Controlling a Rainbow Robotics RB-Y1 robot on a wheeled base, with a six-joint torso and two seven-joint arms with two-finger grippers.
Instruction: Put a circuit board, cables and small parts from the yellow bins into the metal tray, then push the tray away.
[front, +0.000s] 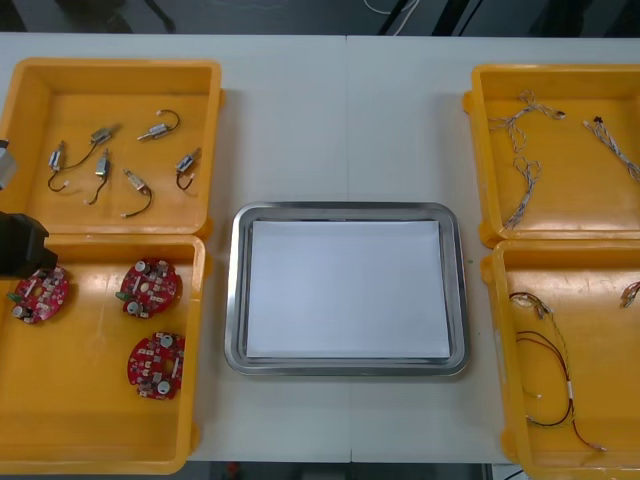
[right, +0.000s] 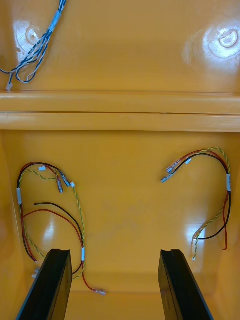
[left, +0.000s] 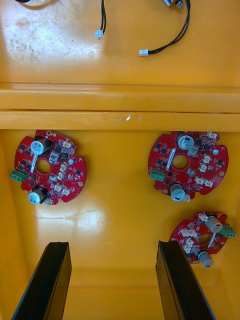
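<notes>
Black fingers (left: 50, 280) of your left gripper (left: 112, 245) stand apart over red circuit boards (left: 200, 167) in the yellow bin (front: 90, 420) at eight o'clock from the metal tray (front: 345, 368). Your right gripper (right: 115, 252), likewise released, hangs over red and yellow cables (right: 83, 252) at four. Farther off, small metal parts (front: 135, 182) lie at ten, blue and white cables (front: 527, 178) at two.

Left pincer (left: 111, 245), flat matte-black fingers (left: 47, 280), squared tips, right pincer (right: 114, 252) identical, boxy black left arm housing (front: 20, 247)
</notes>
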